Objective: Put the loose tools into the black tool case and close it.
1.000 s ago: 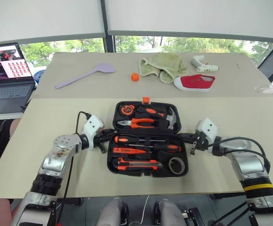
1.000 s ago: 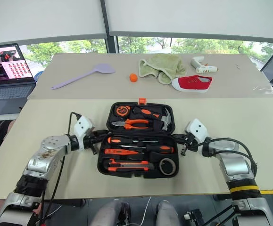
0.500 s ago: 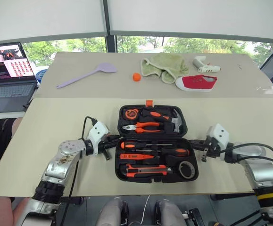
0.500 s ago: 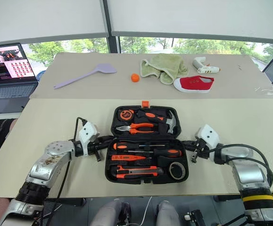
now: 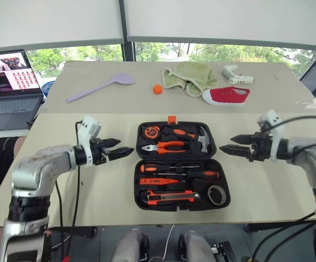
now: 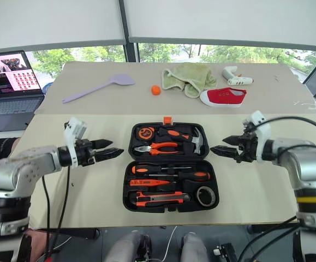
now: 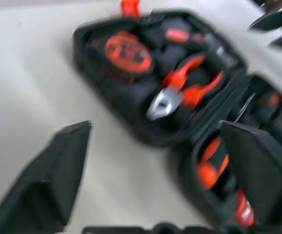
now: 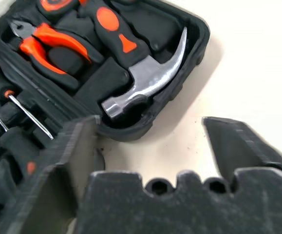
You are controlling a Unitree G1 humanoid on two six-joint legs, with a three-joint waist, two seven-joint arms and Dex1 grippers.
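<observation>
Both claws hang open and empty over the table, the left claw (image 5: 118, 152) just off the left side of the black tool case (image 5: 181, 165), the right claw (image 5: 235, 146) just off its right side, neither touching it. The case lies open near the table's front edge, its orange latch (image 5: 172, 119) on the far rim. The screwdrivers (image 5: 179, 172), utility knife (image 5: 166, 194) and tape roll (image 5: 219, 195) already sit in the near half's slots; pliers (image 5: 163, 146) and a hammer (image 8: 145, 75) fill the far half. What remains seems to be folding it shut. The shell looks stiff, smooth and fairly heavy when loaded, so pushing on a rim's outer corners should serve better than pinching.
</observation>
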